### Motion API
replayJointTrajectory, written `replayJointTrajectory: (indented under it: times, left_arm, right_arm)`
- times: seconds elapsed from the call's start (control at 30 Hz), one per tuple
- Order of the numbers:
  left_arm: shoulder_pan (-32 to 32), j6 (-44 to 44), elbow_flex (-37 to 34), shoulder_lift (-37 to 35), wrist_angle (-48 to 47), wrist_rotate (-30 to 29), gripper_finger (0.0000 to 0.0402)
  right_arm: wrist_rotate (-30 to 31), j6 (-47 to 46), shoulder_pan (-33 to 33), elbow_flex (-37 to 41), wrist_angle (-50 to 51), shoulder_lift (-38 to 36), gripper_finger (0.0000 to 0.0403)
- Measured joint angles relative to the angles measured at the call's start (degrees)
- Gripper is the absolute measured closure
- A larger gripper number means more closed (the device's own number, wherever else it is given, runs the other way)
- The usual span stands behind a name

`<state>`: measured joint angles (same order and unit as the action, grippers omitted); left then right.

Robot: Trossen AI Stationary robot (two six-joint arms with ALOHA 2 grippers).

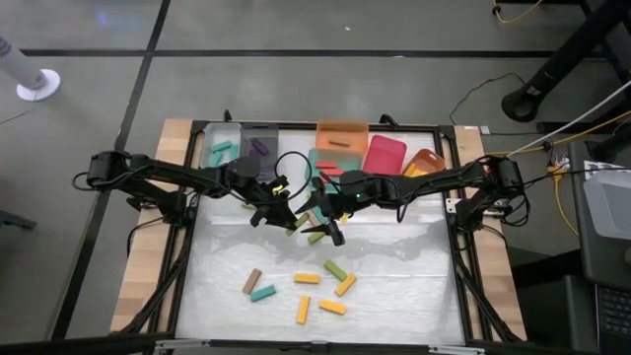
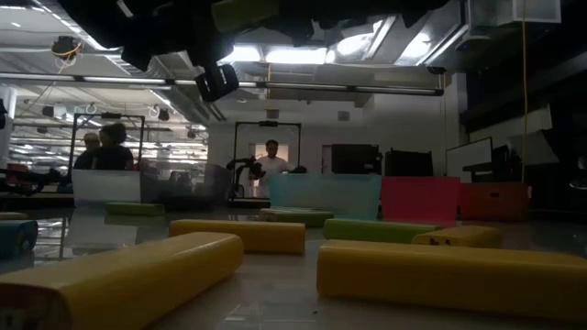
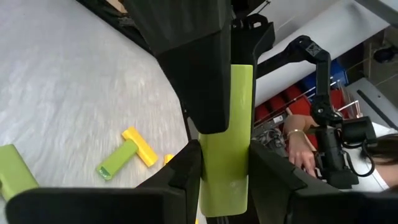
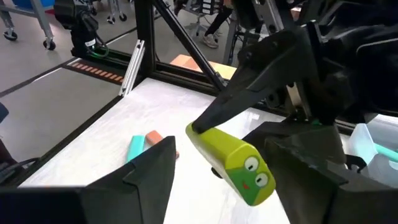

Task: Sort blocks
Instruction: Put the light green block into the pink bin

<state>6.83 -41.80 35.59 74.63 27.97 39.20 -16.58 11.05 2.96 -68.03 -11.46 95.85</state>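
The blocks lie mostly loose on the near half of the white surface. One lime-green bar is up in the air at mid-surface, clamped across its flat faces by the left end effector. To its right, the right end effector stands with its fingers apart on either side of the bar's free end, not yet touching it. We judge this to be a hand-over.

The main risk we see is timing. If the left side lets go before the right closes, the bar drops among the loose ones. Its faces look smooth and glossy, with rounded edges, so a grip near the tip could let it pivot or slide out. The two sets of dark, hard fingers also sit very near each other and could knock together.

The surface looks shiny and faintly textured. The bins along the far edge are thin-walled plastic, some clear and some coloured.
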Motion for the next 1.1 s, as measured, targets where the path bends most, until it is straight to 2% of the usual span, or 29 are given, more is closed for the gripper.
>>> replayJointTrajectory:
  times: [0.1,0.33,0.47,0.83,0.93,1.1]
  left_arm:
    - [0.0,0.0,0.0,0.0,0.03,0.0,0.0305]
    - [0.0,0.18,0.0,0.0,-0.06,0.45,0.0304]
    - [-0.04,0.44,0.0,-0.02,0.06,0.83,0.0296]
    - [1.13,1.47,0.02,0.0,0.06,-1.7,0.022]
    - [2.9,3.9,0.02,0.0,0.12,-1.57,0.0206]
    - [7.75,4.73,0.02,-0.24,-1.52,1.11,0.0198]
  right_arm:
    - [0.0,-0.01,0.0,0.0,-0.61,0.0,0.0191]
    - [-0.5,-0.07,0.0,0.0,0.35,0.0,0.0295]
    - [-0.71,-0.38,0.11,0.03,0.58,-0.02,0.0342]
    - [0.46,-8.26,-0.16,0.08,3.6,-0.02,0.0333]
    - [0.81,-8.24,-0.26,0.09,8.15,-0.89,0.0341]
    - [5.42,-8.22,-1.85,0.07,19.19,-5.75,0.0333]
